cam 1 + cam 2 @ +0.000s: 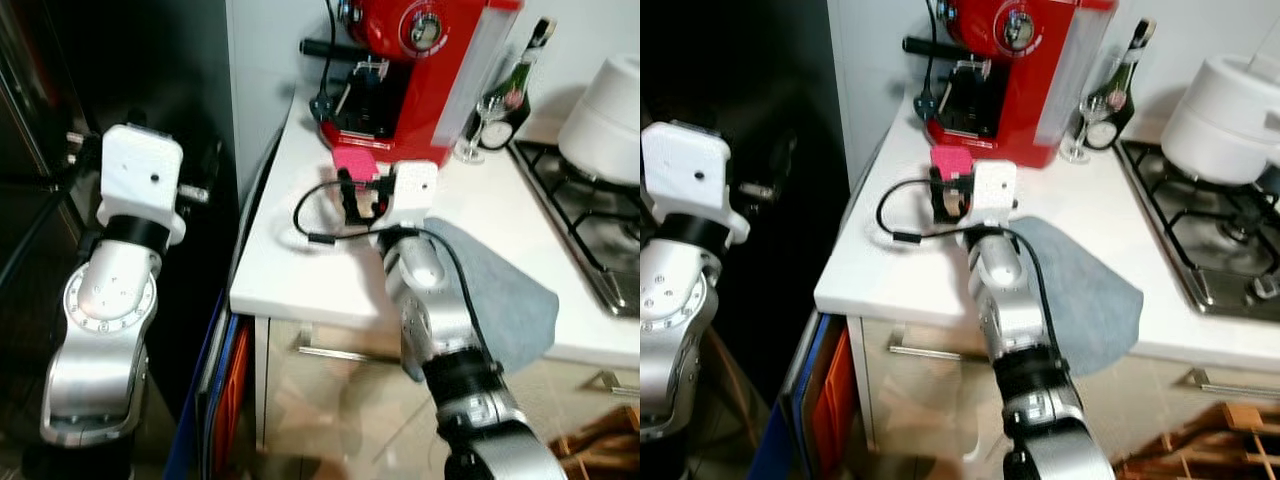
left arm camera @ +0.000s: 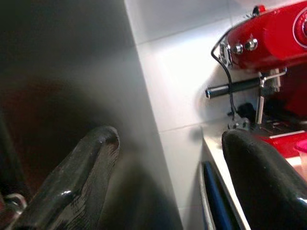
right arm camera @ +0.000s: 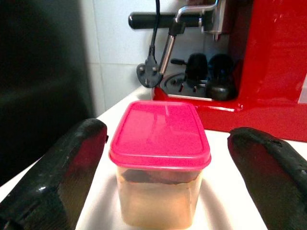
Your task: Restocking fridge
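A clear tub with a pink lid (image 3: 159, 158) stands on the white counter (image 1: 300, 280) just in front of the red coffee machine (image 1: 410, 60). My right gripper (image 3: 168, 172) is open, one black finger (image 3: 57, 167) on each side of the tub, not touching it. From the head views the tub's pink lid (image 1: 354, 164) shows just beyond the right wrist (image 1: 410, 190). My left gripper (image 2: 168, 182) is open and holds nothing, raised beside the dark fridge (image 1: 150, 70) at the counter's left end.
A grey cloth (image 1: 510, 290) lies on the counter under my right arm. A wine glass (image 1: 478, 125) and a bottle (image 1: 520, 85) stand beside the coffee machine. A hob (image 1: 590, 220) with a white pot (image 1: 610, 110) is at the right. A black plug cable (image 1: 320, 225) loops near the tub.
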